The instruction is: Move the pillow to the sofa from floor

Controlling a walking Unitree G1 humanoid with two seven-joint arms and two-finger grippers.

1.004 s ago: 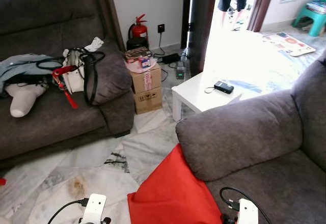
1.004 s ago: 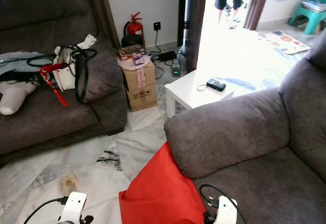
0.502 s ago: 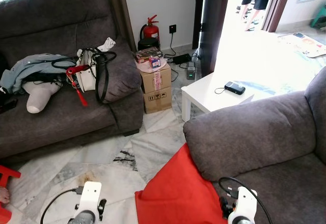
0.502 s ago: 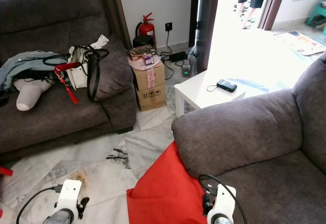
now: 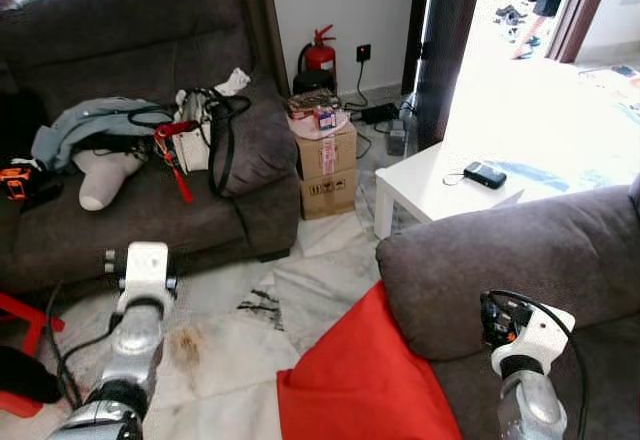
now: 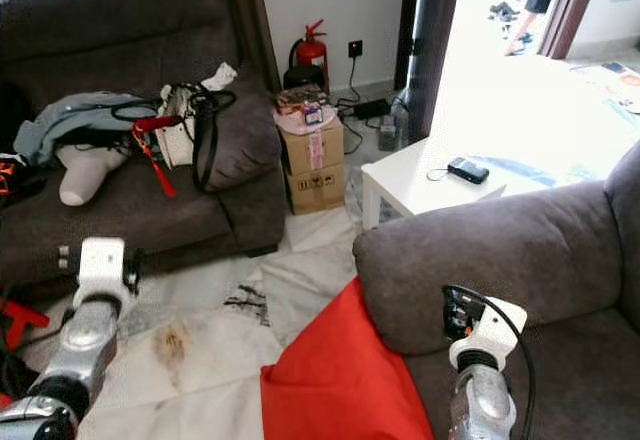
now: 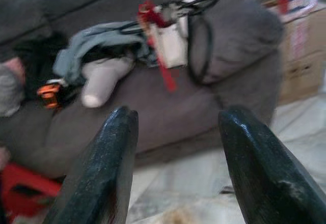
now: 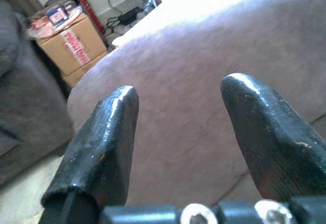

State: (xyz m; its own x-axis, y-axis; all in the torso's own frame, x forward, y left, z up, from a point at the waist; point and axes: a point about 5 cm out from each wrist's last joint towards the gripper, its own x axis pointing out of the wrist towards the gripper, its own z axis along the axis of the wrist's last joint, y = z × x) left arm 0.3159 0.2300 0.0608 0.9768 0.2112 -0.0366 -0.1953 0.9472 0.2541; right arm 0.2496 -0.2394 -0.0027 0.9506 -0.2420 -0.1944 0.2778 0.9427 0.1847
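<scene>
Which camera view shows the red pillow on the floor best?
The right eye view shows the flat red fabric pillow best: its upper corner leans against the grey sofa armrest and more floor around it shows. The left eye view shows the same pillow, shifted sideways. The wrist views point at the sofas instead.

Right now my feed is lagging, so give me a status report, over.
Left tool and right tool open, empty. Red fabric pillow on floor against grey armchair's arm. Nothing blocking it.
</scene>
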